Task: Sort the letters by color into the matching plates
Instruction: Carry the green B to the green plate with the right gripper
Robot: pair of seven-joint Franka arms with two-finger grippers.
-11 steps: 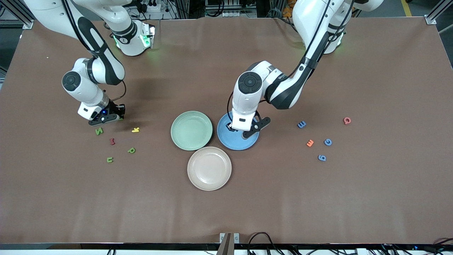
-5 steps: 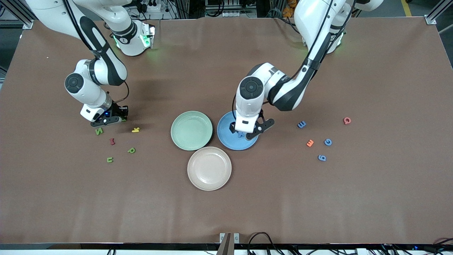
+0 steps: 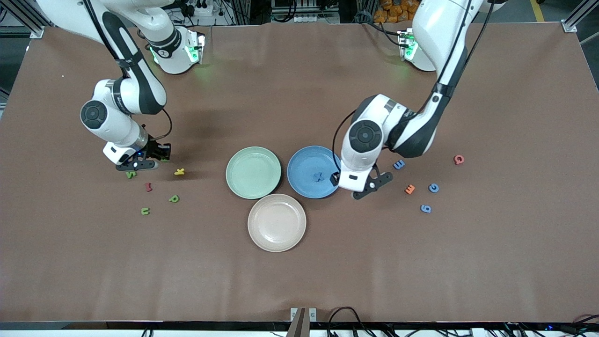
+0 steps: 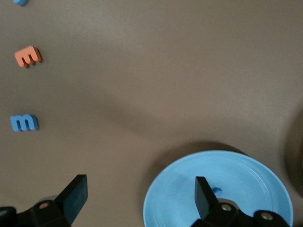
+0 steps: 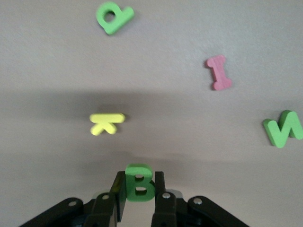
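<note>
The blue plate (image 3: 302, 164) holds one blue letter (image 3: 318, 177); the mint green plate (image 3: 253, 172) beside it is bare. My left gripper (image 3: 356, 183) hangs open and empty over the blue plate's rim (image 4: 236, 189) on the side toward the left arm's end, one finger (image 4: 203, 196) over the plate. Three more blue letters (image 3: 398, 164) (image 3: 434, 187) (image 3: 425, 208) lie toward the left arm's end. My right gripper (image 3: 138, 164) is shut on a green B (image 5: 138, 182). Green N (image 3: 131, 174), P (image 3: 173, 198) and U (image 3: 145, 211) lie near it.
A beige-pink plate (image 3: 276, 223) sits nearer the front camera than the other two plates. A yellow K (image 3: 179, 172) and a pink I (image 3: 149, 186) lie among the green letters. An orange E (image 3: 410, 189) and a red letter (image 3: 459, 159) lie among the blue ones.
My left gripper opened, left the blue letter in the blue plate and moved off toward the left arm's end. The right gripper stayed shut and shifted only slightly.
</note>
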